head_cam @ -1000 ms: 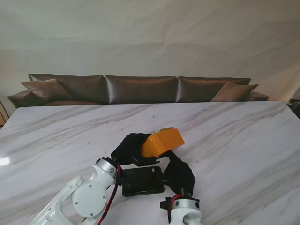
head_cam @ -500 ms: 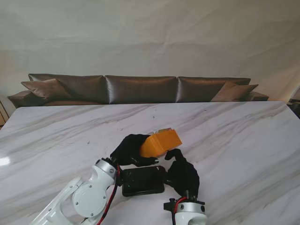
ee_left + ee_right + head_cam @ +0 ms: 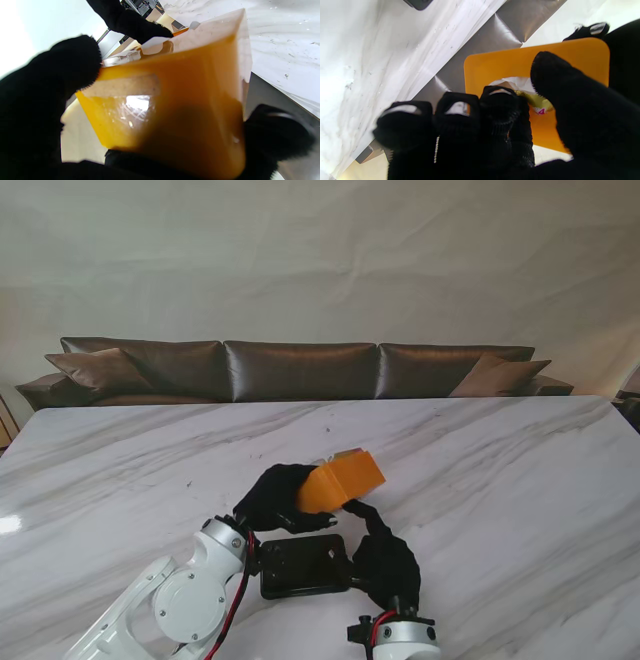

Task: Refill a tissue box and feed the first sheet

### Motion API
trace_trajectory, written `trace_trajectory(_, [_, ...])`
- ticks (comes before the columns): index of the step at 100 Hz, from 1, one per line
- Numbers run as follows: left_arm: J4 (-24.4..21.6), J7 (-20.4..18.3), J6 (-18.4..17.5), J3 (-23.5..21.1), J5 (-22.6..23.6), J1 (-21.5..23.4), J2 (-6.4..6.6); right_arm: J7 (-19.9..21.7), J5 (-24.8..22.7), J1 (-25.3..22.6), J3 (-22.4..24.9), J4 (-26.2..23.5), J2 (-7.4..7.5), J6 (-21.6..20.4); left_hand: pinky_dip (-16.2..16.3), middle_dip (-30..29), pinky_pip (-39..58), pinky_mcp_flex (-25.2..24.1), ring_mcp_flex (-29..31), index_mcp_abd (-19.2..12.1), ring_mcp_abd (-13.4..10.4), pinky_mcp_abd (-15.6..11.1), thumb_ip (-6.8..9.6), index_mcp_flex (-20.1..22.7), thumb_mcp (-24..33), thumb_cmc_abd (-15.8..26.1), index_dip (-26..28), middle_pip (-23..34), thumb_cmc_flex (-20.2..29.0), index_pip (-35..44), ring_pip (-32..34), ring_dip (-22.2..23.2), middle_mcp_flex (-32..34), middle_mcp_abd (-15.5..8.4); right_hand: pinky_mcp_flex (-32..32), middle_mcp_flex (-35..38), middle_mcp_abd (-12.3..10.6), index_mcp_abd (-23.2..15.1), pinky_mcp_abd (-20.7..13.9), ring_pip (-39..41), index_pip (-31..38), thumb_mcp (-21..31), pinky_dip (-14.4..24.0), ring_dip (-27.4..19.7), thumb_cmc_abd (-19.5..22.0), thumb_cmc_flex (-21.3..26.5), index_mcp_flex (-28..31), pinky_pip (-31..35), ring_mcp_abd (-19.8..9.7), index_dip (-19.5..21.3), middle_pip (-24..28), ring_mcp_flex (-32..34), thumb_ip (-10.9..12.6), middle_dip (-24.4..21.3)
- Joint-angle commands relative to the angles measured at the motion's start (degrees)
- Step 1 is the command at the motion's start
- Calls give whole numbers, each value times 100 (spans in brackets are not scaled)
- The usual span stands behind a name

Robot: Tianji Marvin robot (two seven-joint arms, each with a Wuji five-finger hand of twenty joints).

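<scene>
Box: the orange rectangular plastic tissue box (image 3: 340, 482) sits tilted and lifted off the white marble table (image 3: 520, 480), one corner pointing up.
Left hand: the black-gloved left hand (image 3: 272, 498) clasps the box from its left side; in the left wrist view the fingers (image 3: 62, 70) wrap one face and the thumb bears on the opposite edge.
Right hand: the black-gloved right hand (image 3: 385, 560) reaches up to the box from the side nearer to me, its fingers (image 3: 500, 105) bunched at the opening in the orange face, thumb (image 3: 560, 82) close by. Whether they pinch the sheet I cannot tell.
Tissue: a white crumpled tissue sheet (image 3: 513, 82) shows in that opening.
Tray: a flat black rectangular tray (image 3: 303, 566) lies on the table just nearer to me than the box, between the two wrists.
Sofa: a dark brown leather sofa (image 3: 300, 370) stands beyond the box, past the table's far edge.
</scene>
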Motion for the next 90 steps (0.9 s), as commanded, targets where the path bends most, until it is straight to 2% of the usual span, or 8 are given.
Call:
trace_trajectory(1, [-50, -69, 2, 16, -16, 32, -12, 145, 19, -37, -19, -35, 16, 22, -40, 379, 606, 108, 564, -405, -104, -2102, 929, 620, 1128, 1127, 273, 1009, 1075, 650, 995, 338, 679, -41, 190, 305, 53, -563, -138, 443, -314, 158, -50, 102, -193, 86, -347, 479, -209, -84, 0, 154, 54, 129])
trace_trajectory(41, [-161, -122, 19, 26, 2, 75, 6, 208, 90, 127, -147, 77, -11, 137, -60, 381, 595, 108, 565, -405, -104, -2105, 929, 620, 1129, 1134, 274, 1008, 1074, 650, 993, 340, 677, -41, 211, 321, 72, -568, -135, 439, -371, 177, -51, 101, -182, 66, -321, 479, -199, -190, -24, 155, 69, 120])
trace_trajectory(59, [-214, -159, 35, 14, 11, 114, 19, 202, 148, 274, -213, 210, -45, 193, -66, 382, 599, 108, 564, -405, -105, -2103, 929, 612, 1127, 1134, 276, 1007, 1075, 648, 988, 339, 672, -42, 226, 325, 69, -590, -158, 460, -300, 188, -53, 112, -77, 3, -112, 482, -221, -192, -24, 157, 82, 124])
trace_trajectory(66, [-223, -168, 37, 8, 19, 121, 22, 160, 171, 328, -241, 278, -67, 194, -67, 383, 599, 108, 564, -405, -105, -2103, 928, 609, 1124, 1134, 277, 1007, 1078, 647, 986, 339, 670, -44, 244, 343, 91, -582, -152, 482, -184, 194, -50, 122, -10, -24, 122, 494, -217, -153, -15, 158, 87, 128])
trace_trajectory(77, [-258, -188, 67, -1, 29, 138, 28, 54, 165, 408, -280, 382, -99, 197, -70, 385, 601, 108, 564, -407, -105, -2103, 926, 606, 1122, 1137, 280, 1007, 1075, 646, 985, 340, 670, -45, 271, 405, 116, -465, -104, 522, 247, 195, -45, 138, 212, -71, 969, 519, -198, 19, -13, 155, 107, 125])
trace_trajectory(90, [-250, -211, 70, -8, 15, 146, 33, -24, -107, 507, -290, 506, -74, 279, -73, 386, 602, 108, 564, -407, -105, -2103, 925, 606, 1119, 1134, 283, 1007, 1073, 644, 982, 340, 670, -45, 274, 456, 127, -743, -71, 550, 466, 192, -48, 147, 419, -136, 1622, 526, -200, 126, -20, 156, 135, 120])
